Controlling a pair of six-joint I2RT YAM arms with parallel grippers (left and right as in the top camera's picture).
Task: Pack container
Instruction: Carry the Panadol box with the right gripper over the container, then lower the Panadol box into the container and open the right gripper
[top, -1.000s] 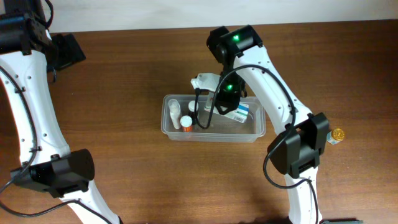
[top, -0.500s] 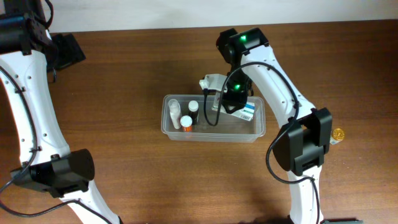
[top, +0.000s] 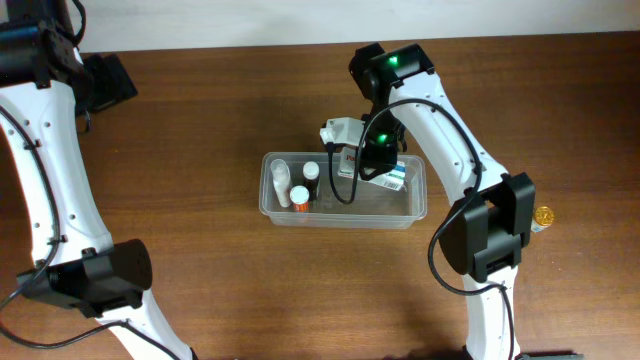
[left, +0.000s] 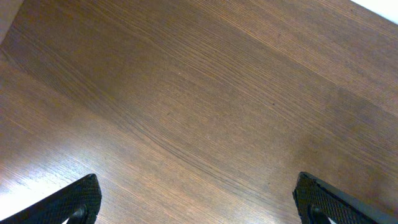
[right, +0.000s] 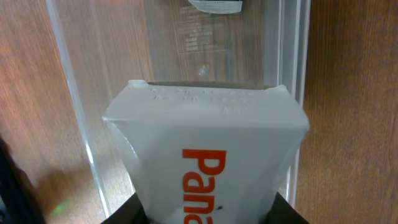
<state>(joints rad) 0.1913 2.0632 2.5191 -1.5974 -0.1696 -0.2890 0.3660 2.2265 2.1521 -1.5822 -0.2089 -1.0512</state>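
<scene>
The clear plastic container lies in the middle of the table. At its left end stand a white bottle, a dark bottle with a white cap and a white-capped orange bottle. My right gripper is shut on a white box with orange lettering, held over the container's right half. In the right wrist view the box sits between my fingers, above the container's floor. My left gripper is open and empty over bare wood, far from the container.
A small gold object lies on the table to the right of the container, beside the right arm's elbow. The left arm's wrist hovers at the far left back of the table.
My right gripper has moved the box to the right and a little back, over the container's right half. The left arm has not moved.
</scene>
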